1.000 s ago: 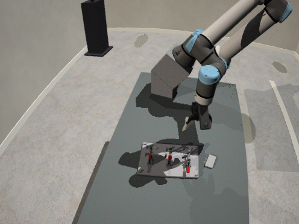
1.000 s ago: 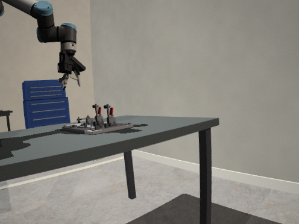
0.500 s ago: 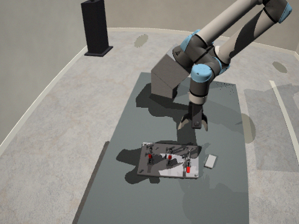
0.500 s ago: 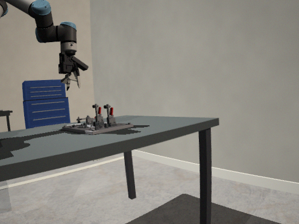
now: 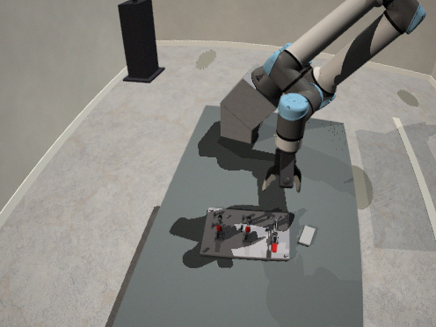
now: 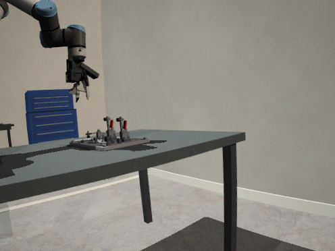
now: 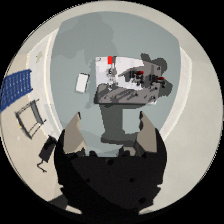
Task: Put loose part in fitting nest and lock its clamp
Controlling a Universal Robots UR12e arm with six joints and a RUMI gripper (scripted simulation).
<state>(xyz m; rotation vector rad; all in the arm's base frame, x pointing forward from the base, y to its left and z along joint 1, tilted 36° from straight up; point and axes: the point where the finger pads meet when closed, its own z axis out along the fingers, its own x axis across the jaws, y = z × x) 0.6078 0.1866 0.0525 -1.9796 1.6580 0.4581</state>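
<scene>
Grey walls and a speckled concrete floor surround the dark grey rectangular counter, which runs from the upper mid to the bottom of the top view. Flat grey metal fixture plate with three red-handled toggle clamps sits near the counter's centre. Small pale grey rectangular loose part lies flat on the counter just beside the plate's right edge, apart from it; its long axis runs roughly up-down in the frame, tilted slightly to the upper right. Bare counter shows right of and below the part, w/ the counter's right edge near.

Black two-jaw gripper hangs well above the counter, up-frame of the plate, pointing down. Its pale fingers are spread wide, nothing between them. Blue drawer cabinet stands behind at left in the exterior view; tall black pedestal sits upper left in the top view.
</scene>
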